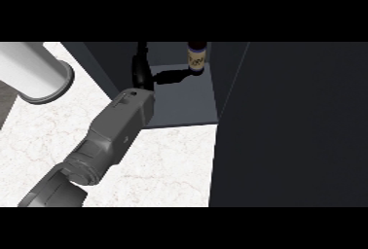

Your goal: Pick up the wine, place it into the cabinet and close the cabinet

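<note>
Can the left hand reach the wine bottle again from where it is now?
Probably yes. The left hand is already inside the open cabinet, and nothing stands between it and the wine bottle upright at the back.

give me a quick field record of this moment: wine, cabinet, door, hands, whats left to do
wine: wine bottle upright on the cabinet floor, near the back, nothing holding it
cabinet: dark cabinet on the marble counter, interior in view
door: cabinet door open, large dark panel at the view's right
left hand: left hand inside the cabinet, apart from the bottle to its left; finger state unclear
right hand: not in view
other: white cylinder at upper left
left to do: close the door
</note>
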Available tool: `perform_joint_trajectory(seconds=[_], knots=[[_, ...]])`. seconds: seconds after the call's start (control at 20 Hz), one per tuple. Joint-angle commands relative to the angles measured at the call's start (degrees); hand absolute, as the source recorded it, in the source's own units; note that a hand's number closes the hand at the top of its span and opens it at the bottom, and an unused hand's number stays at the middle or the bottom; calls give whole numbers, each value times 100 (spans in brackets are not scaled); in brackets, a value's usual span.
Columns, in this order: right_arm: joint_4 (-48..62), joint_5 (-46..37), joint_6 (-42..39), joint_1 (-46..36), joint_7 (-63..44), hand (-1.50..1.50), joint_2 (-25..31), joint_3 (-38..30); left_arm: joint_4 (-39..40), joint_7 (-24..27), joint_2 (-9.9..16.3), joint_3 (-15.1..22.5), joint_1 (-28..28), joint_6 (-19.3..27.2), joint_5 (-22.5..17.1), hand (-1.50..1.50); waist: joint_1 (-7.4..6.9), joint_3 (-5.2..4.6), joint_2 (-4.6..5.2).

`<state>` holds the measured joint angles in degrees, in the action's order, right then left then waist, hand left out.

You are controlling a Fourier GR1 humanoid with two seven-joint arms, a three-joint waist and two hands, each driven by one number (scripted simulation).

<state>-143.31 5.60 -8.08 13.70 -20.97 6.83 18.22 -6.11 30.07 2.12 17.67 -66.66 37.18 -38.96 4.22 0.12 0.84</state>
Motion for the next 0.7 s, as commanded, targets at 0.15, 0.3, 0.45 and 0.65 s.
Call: perform_joint_trajectory(seconds=[0.15,0.3,0.45,0.65], knots=[[-766,577,-163,519,-64,-150,108,-45,-104,431,134,-67,-30,-368,111,-150,-51,-12,4],[-1398,600,-34,588,-432,-150,170,-86,-312,539,153,-100,204,-750,97,-150,-176,-15,-73],[-945,434,-89,539,-124,-150,125,-38,-535,701,81,-255,162,-1045,24,-150,-209,-14,-53],[-1258,328,168,429,-529,-150,49,-27,-907,896,157,-295,390,-1300,35,-150,-347,-19,-109]])
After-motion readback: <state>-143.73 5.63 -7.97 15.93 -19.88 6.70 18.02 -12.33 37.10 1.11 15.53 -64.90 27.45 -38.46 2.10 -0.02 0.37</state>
